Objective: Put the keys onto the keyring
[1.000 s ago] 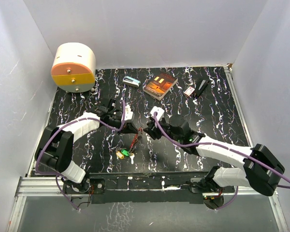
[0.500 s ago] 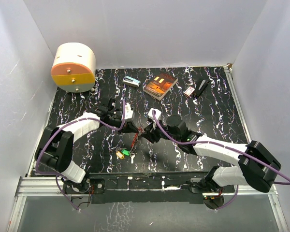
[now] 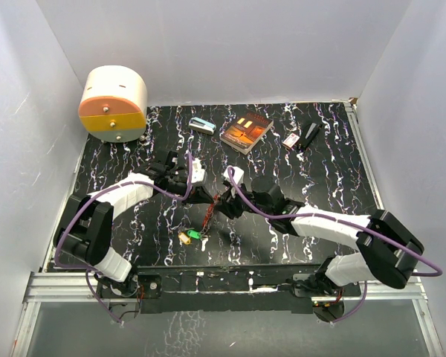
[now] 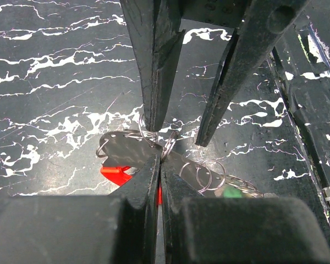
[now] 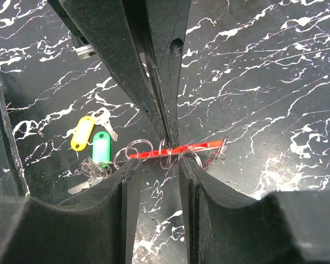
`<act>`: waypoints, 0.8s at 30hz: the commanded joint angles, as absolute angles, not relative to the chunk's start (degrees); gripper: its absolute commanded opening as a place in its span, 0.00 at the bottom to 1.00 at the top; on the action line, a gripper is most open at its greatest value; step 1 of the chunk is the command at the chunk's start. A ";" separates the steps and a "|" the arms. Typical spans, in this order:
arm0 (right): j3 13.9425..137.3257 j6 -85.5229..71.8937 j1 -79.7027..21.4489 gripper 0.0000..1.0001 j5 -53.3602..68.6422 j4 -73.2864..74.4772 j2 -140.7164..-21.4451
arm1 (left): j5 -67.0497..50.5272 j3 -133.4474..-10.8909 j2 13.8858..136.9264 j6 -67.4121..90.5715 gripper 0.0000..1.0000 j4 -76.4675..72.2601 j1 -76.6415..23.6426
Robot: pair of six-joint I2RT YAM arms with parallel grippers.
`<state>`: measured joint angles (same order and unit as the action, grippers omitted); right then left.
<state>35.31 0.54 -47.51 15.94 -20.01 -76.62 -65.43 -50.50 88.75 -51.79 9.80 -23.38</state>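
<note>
Left gripper (image 4: pixel 158 160) is pinching the keyring (image 4: pixel 144 133); right gripper (image 5: pixel 159 164), jaws parted, is crowding it, risking twisting the ring loose.

In the top view the keyring (image 3: pixel 215 201) is small but visible. In the left wrist view the left fingers (image 4: pixel 143 190), blurred and cut off by the lower edge, cover part of the red key (image 4: pixel 114 172) and most of the green key (image 4: pixel 229 192). In the right wrist view the right fingers (image 5: pixel 121 198) are likewise blurred.
</note>
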 commanded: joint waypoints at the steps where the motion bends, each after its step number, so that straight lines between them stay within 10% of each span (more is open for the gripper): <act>1: 38.72 1.24 -47.29 0.34 15.13 -26.33 -77.18 | -68.94 -49.90 87.98 -51.68 0.00 10.02 -23.20; 9: 38.30 2.00 -47.29 0.15 13.48 -27.23 -77.25 | -69.17 -49.60 87.67 -51.51 0.00 9.84 -23.20; 24: 37.68 -5.57 -47.09 0.32 3.91 -6.08 -74.94 | -60.87 -46.94 87.39 -41.45 0.00 -2.29 -23.14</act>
<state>36.01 -1.06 -47.46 5.17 -11.90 -73.78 -63.79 -47.68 88.75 -48.25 4.29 -23.38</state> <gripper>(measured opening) 0.320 0.007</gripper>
